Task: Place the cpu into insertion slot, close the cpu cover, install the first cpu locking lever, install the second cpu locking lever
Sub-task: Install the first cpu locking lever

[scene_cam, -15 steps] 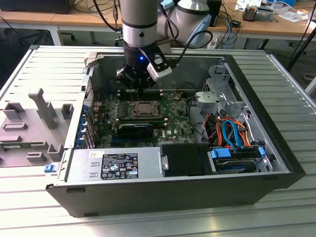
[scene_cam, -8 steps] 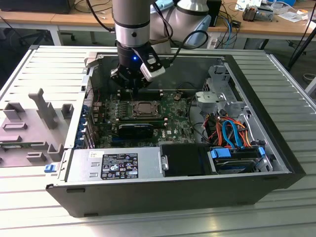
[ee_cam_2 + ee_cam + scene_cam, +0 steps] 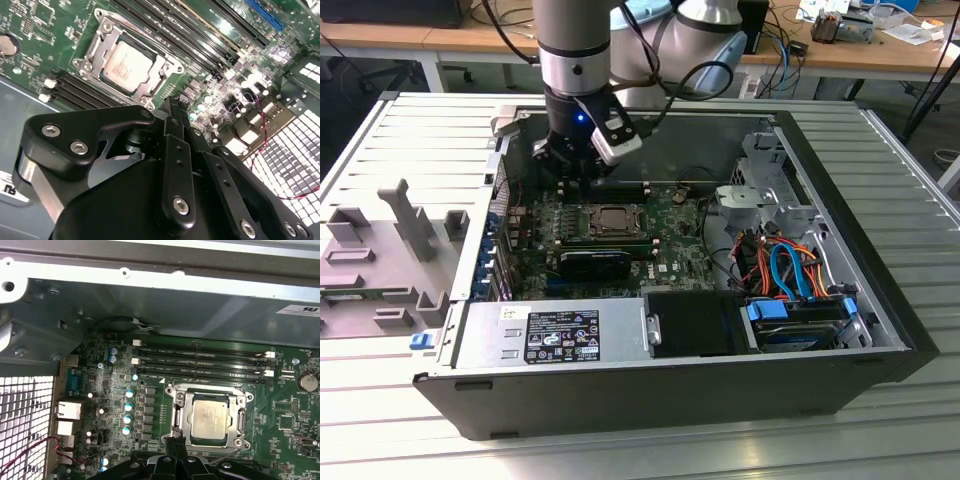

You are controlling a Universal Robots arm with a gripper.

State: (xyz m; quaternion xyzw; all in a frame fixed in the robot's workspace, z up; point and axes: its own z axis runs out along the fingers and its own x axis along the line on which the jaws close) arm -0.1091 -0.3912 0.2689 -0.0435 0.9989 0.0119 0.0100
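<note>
Silver-grey, the small square cpu (image 3: 210, 421) lies flat in the dark, metal-rimmed insertion slot (image 3: 210, 396) on the green motherboard (image 3: 285, 410). The thin silvery cpu cover (image 3: 180, 415) frames it, apparently down to clamp it. The black end effector (image 3: 582, 178), pinched narrow and empty, hangs at eleven o'clock from the slot in the exterior view, likely to work its edge. Its fingertips (image 3: 175, 442) leave that edge in view, but whether anything is latched there I cannot tell.

- Where do we log the cpu (image 3: 212, 421)?
- In the insertion slot (image 3: 210, 443), cpu cover (image 3: 242, 420) down around it. Memory slots (image 3: 200, 362) just beside.
- And the gripper (image 3: 578, 175)?
- We've got it over the motherboard (image 3: 285, 405), just behind the slot in the exterior view; drive bay (image 3: 800, 320) at the exterior view's right.
</note>
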